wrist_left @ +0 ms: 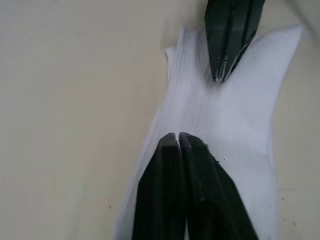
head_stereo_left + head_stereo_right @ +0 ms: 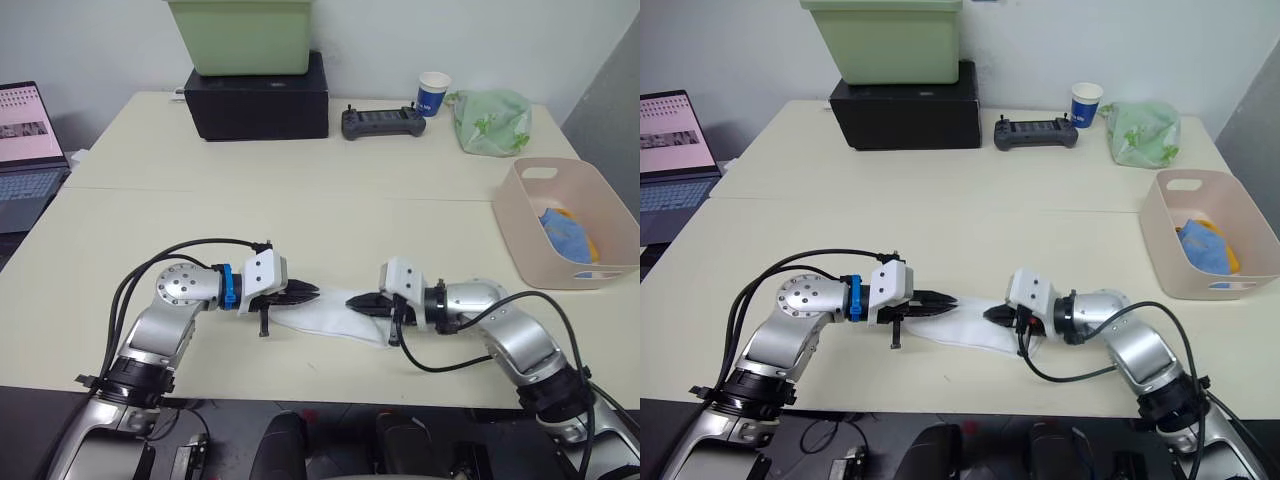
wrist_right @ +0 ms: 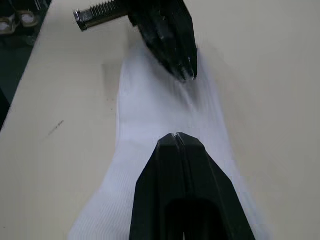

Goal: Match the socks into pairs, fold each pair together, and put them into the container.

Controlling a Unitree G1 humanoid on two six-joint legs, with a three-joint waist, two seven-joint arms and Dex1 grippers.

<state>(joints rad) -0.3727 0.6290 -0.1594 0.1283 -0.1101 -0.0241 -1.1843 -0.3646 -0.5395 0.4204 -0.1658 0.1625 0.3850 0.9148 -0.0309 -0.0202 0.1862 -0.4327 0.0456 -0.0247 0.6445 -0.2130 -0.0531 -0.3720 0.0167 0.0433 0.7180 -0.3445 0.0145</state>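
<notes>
White sock (image 2: 330, 312) between 2 closed hands (image 2: 308, 292) (image 2: 362, 302).

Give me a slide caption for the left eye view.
Both grippers, left and right, closed, press opposite ends of a white sock on the table; pink container holds folded pairs.

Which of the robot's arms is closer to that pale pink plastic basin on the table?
The right. Its end effector sits on the white sock, nearer the pale pink plastic basin; the left end effector is farther away.
</notes>
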